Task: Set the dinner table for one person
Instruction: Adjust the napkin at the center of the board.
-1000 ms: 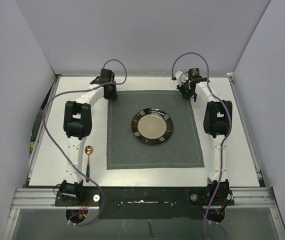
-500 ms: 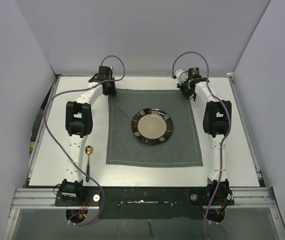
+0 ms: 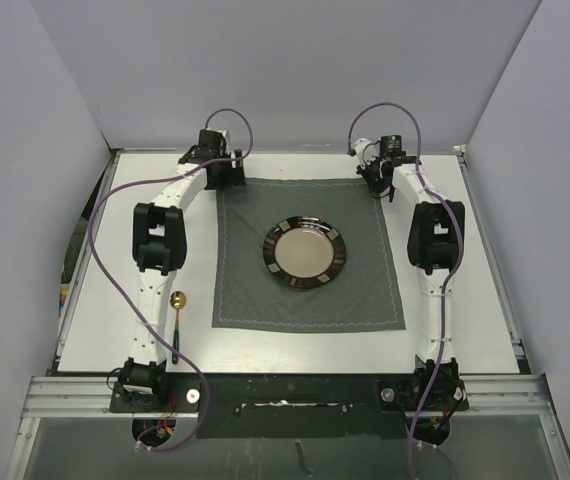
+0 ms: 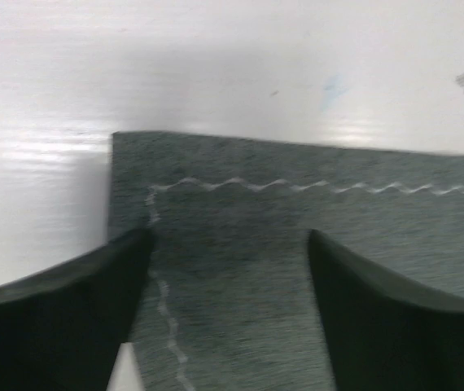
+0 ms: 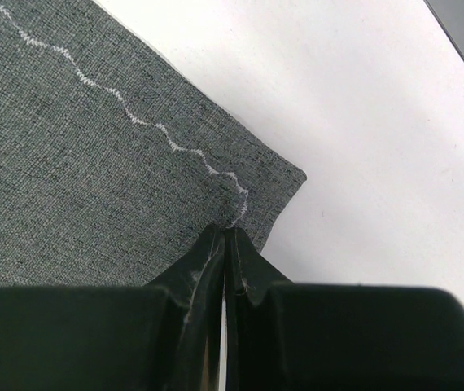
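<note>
From the top camera, the large flat white rectangular worktop [image 3: 295, 166] carries a dark grey stitched cloth placemat [image 3: 255, 285] spread flat across its middle. 1 round silver plate with a dark patterned rim [image 3: 304, 252] sits on the placemat. The left gripper [image 3: 225, 179] is at the far-left corner of the placemat and the right gripper [image 3: 375, 186] at the far-right corner. A gold-bowled spoon with a dark handle [image 3: 177, 322] lies on bare worktop beside the left arm, apart from the placemat.

In the left wrist view, the 2 fingers [image 4: 61, 318] stand apart and grip nothing. The placemat corner [image 4: 216, 220] lies flat on the worktop [image 4: 232, 73] between them.

In the right wrist view, the fingers [image 5: 203, 261] are pressed together, and the placemat corner [image 5: 94, 147] looks nipped between their tips on the worktop [image 5: 362, 122].

For 1 person, the placemat and plate look placed. The right corner is not yet let go, and the spoon has not yet been brought beside the plate. No other cutlery or glass is in view.
</note>
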You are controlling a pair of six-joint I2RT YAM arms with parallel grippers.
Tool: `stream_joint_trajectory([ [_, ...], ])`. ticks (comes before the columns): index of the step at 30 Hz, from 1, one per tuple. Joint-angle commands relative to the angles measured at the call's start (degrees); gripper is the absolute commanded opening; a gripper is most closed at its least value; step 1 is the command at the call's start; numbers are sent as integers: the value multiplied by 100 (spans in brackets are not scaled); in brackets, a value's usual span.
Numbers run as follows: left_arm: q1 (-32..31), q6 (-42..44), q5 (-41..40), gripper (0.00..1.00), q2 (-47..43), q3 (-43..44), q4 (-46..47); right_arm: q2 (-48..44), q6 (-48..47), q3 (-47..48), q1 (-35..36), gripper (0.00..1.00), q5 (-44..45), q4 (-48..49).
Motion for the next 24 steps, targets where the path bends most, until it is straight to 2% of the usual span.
stream_joint_trajectory([
  [1,44,143,-36,97,-230,-217,-16,-77,24,-17,-85,0,38,156],
  [14,-57,227,152,98,-1153,30,-382,-581,19,-48,-74,0,7,-96],
  [17,-137,445,194,98,-1611,257,-451,-1311,13,-150,42,0,-73,-323],
  [21,-270,724,185,98,-2224,720,-756,-2619,-307,-856,388,0,-51,-370],
  [24,-363,656,271,98,-2843,458,-897,-3363,-553,-1298,622,0,-16,-877],
])
